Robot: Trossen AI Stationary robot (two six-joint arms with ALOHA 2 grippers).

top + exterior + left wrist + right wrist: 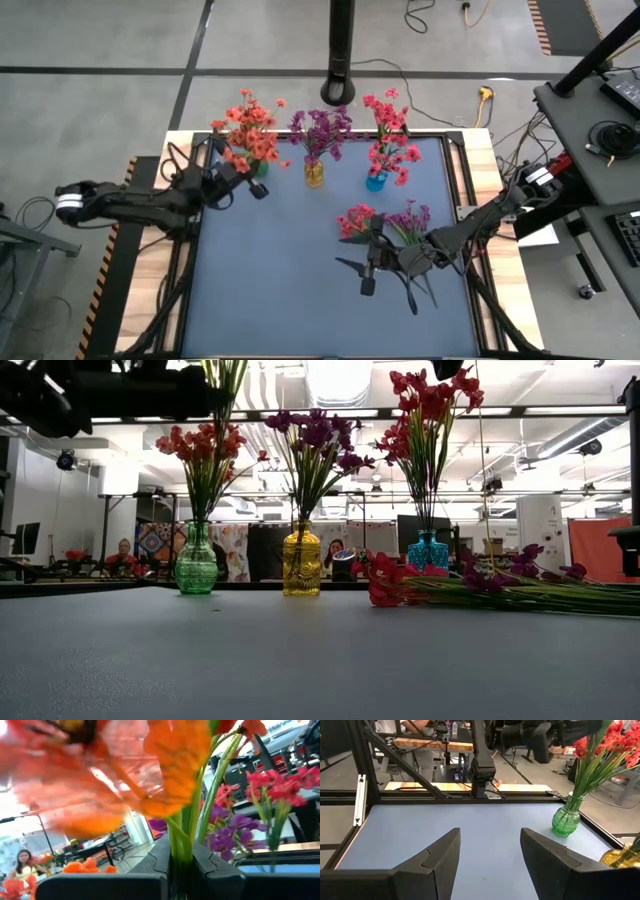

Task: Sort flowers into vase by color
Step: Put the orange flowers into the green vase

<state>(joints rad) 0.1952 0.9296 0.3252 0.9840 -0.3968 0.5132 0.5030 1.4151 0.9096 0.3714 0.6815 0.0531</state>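
Three vases stand in a row near the table's far edge: a green vase (196,565) with orange-red flowers (250,130), a yellow vase (301,560) with purple flowers (320,130), and a blue vase (428,550) with pink-red flowers (388,135). A pink-red spray (357,221) and a purple spray (410,220) lie flat on the table's right half. My left gripper (243,178) is at the green vase, shut on green stems. My right gripper (366,272) is open just on the near side of the lying sprays, touching nothing. My left gripper pinches thin green stems (181,842) of an orange-red flower between its two fingers. It comes level from the table's left, and the fingers lie across the stems. The stems stand nearly upright, with orange blossoms (175,765) above the fingers. Where their lower ends sit is hidden.
The mat (290,290) is bare on the near and left side. A black post (340,50) stands beyond the far edge. A metal frame (360,795) runs round the table. People sit in the room behind (125,552).
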